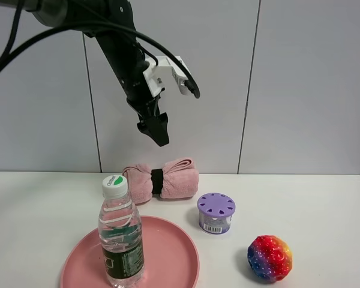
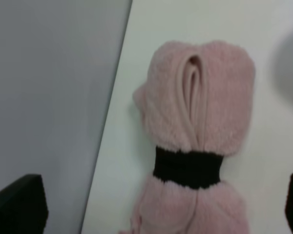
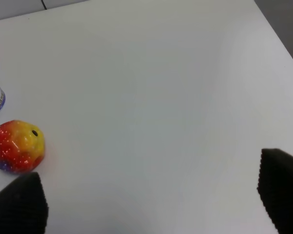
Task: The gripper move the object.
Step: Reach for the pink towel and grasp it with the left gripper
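The pink rolled towel [image 1: 162, 180] with a black band [image 1: 157, 180] round its middle lies on the white table near the back wall. My left gripper [image 1: 158, 128] hangs on its dark arm well above the towel, pointing down. In the left wrist view the towel [image 2: 198, 122] and its band [image 2: 188, 168] lie below the left gripper [image 2: 156, 209], whose black fingertips [image 2: 19, 204] stand wide apart, open and empty. My right gripper [image 3: 149, 202] is open and empty over bare table; it is out of the exterior view.
A water bottle [image 1: 120, 237] stands on a pink plate [image 1: 168, 255] at the front left. A purple container [image 1: 216, 213] sits right of the towel. A multicoloured ball [image 1: 270, 258] lies front right and also shows in the right wrist view [image 3: 17, 146].
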Controlling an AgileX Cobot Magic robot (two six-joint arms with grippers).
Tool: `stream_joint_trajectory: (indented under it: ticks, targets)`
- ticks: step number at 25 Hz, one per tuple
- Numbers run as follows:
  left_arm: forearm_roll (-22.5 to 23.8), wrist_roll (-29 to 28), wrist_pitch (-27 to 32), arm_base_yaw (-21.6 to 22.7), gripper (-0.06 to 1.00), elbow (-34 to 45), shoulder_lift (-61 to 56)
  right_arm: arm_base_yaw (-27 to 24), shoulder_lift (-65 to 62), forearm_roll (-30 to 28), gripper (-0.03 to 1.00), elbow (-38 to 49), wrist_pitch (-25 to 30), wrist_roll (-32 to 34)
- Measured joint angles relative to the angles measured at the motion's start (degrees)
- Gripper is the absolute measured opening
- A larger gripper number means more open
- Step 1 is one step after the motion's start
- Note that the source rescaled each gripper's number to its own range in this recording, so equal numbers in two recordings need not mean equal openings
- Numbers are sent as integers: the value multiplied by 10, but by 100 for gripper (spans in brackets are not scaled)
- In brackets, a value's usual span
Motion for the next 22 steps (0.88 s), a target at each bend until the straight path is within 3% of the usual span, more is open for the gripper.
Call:
stream_joint_trajectory:
  ticks: [8, 22]
  targets:
    - [-37, 62, -19, 7, 100, -14, 65, 0, 0, 0, 100, 0, 0, 0]
    - [-59, 86, -51, 23, 100, -16, 141, 0, 0, 0, 100, 0, 0, 0]
